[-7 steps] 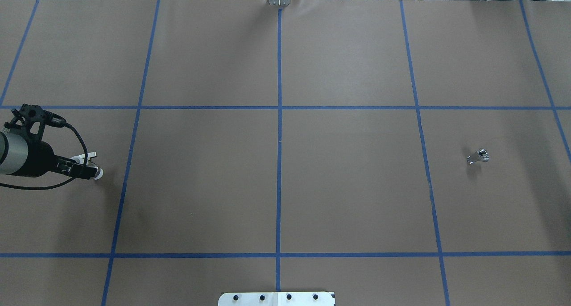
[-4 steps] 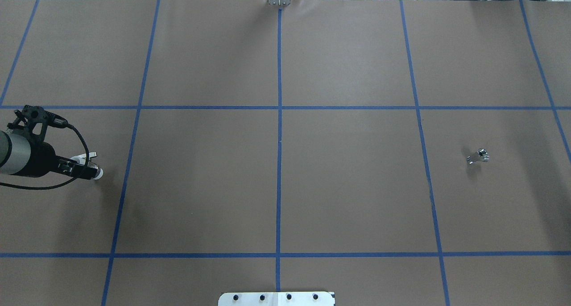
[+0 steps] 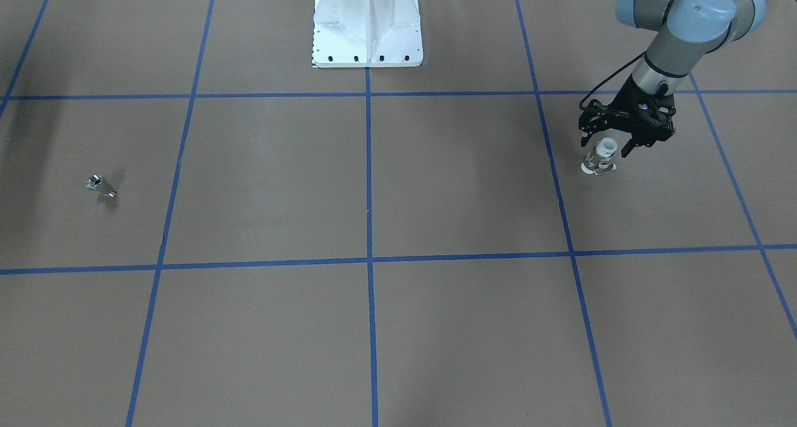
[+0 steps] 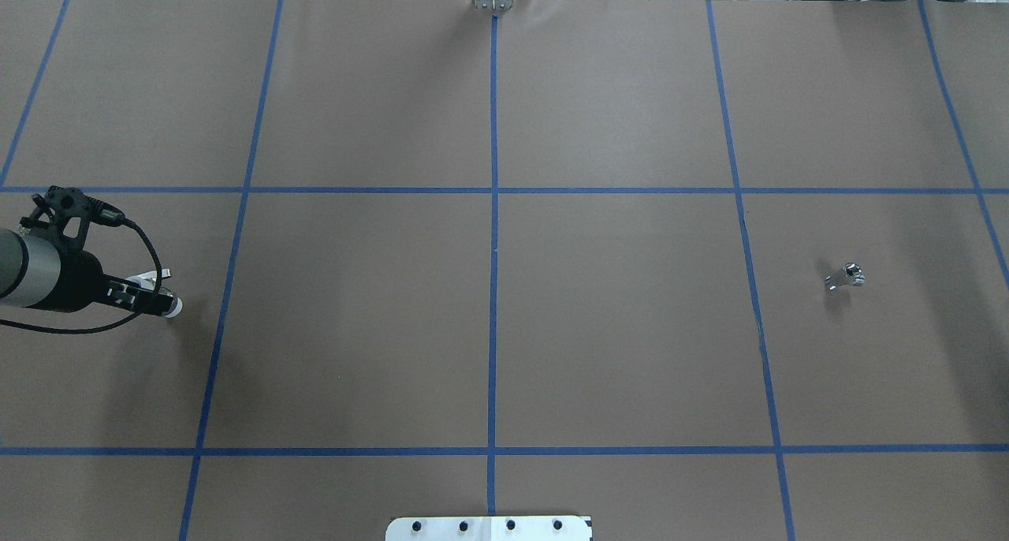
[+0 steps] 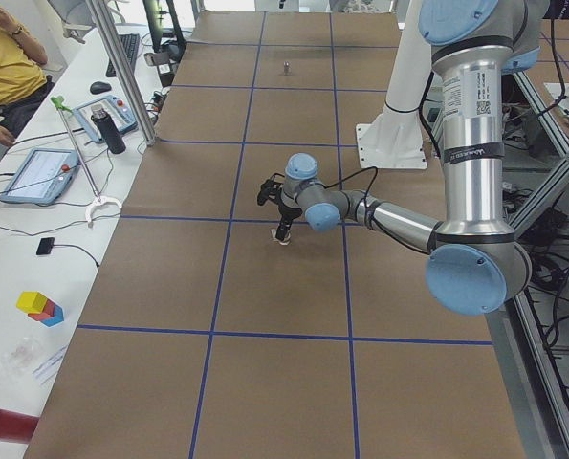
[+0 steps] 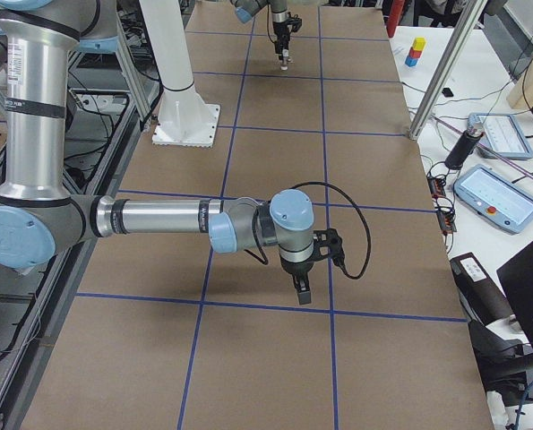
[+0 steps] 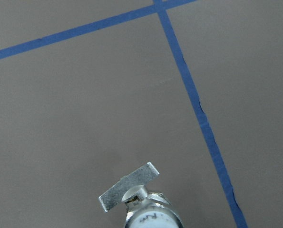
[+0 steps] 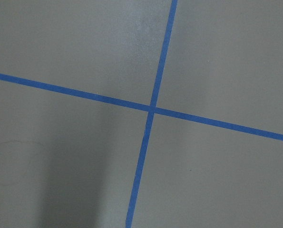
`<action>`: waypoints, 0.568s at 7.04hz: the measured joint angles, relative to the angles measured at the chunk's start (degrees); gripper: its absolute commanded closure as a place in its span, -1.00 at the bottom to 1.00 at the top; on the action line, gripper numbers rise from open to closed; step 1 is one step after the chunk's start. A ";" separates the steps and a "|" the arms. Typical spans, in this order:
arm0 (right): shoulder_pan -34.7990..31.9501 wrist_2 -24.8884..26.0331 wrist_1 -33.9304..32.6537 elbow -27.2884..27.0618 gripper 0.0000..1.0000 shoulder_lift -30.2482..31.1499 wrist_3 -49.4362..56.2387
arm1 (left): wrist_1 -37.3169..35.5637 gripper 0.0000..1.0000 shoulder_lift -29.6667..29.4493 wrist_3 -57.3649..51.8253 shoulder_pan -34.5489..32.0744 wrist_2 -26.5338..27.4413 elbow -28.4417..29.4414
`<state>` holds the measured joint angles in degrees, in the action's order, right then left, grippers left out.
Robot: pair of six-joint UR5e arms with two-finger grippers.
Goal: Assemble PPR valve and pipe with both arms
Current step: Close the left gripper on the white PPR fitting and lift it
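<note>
Directly within left claw [image 3: 604, 150]: PPR valve [image 3: 601, 160].

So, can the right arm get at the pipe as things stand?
Probably yes: the pipe lies alone on the table, on the same side as the right arm, with nothing around it.

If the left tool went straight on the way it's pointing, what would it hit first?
Probably the PPR valve: the left tool points down, open, straddling the valve's white top end. Beside the valve, only the brown table paper lies below. How low the tool sits is unclear.
</note>
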<state>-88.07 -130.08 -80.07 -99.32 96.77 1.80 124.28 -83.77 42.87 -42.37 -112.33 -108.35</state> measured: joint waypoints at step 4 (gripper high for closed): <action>0.00 0.00 0.00 -0.01 -1.00 0.00 0.00 | 0.02 1.00 -0.49 -0.19 -0.12 0.06 -0.56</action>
<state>-88.07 -130.08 -80.07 -99.32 96.77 1.80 124.30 -84.26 42.68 -42.49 -112.27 -108.90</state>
